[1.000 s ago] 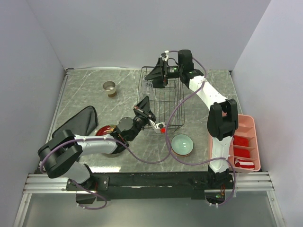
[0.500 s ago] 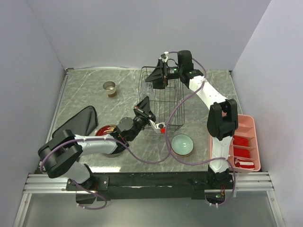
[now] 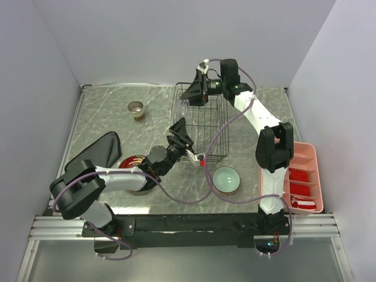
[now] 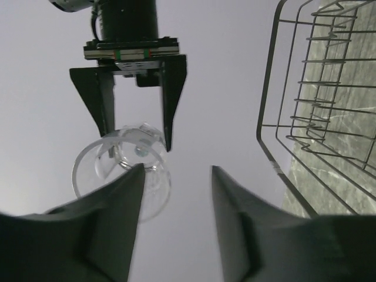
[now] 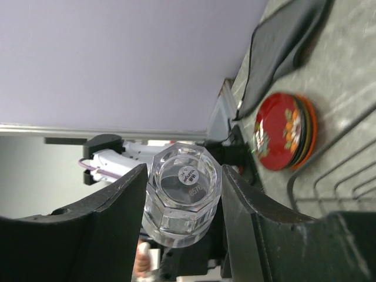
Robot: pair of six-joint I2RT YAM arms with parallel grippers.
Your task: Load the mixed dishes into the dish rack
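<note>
Surrounding rack (image 3: 198, 126): cup (image 3: 137, 109), mint bowl (image 3: 226, 179), glass (image 5: 183, 200)

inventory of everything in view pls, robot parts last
dish rack: 1, black wire, table centre-back
clear glass: 1, transparent, held at rack's far left
small tan cup: 1, tan, back left
black cloth: 1, black, left edge
red floral bowl: 1, glossy red, stacked near left
plate: at least 1, orange-red rim, under that bowl
mint bowl: 1, pale green, before rack
pink tray: 1, right edge, red items inside
left gripper: open, empty
right gripper: gripping glass
</note>
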